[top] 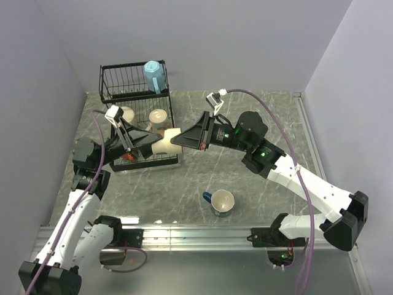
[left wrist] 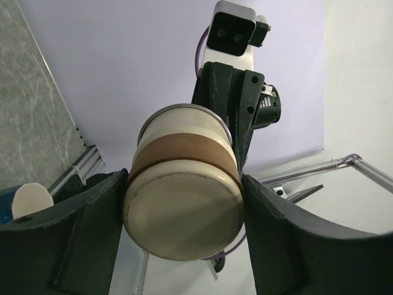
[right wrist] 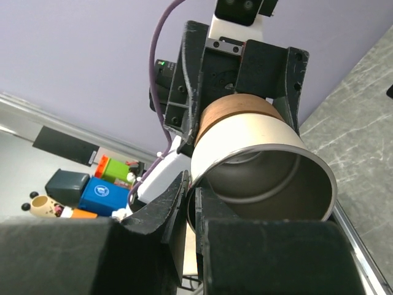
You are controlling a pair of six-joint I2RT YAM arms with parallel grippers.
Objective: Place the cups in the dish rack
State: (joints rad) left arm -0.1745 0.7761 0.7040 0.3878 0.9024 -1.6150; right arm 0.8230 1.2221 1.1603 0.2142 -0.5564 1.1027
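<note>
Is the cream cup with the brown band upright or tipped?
Tipped on its side: the cup lies horizontal between the left gripper and right gripper.

Cream cup (left wrist: 184, 203), brown band; black rack (top: 116, 80)

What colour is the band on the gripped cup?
Brown, on a cream cup; left wrist view.

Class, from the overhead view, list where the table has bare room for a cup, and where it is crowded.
Bare table lies beyond the right arm, right of the dish rack, and between the dark blue mug and the left arm. Crowded: in front of the rack, where the left gripper and right gripper meet at the banded cup.
</note>
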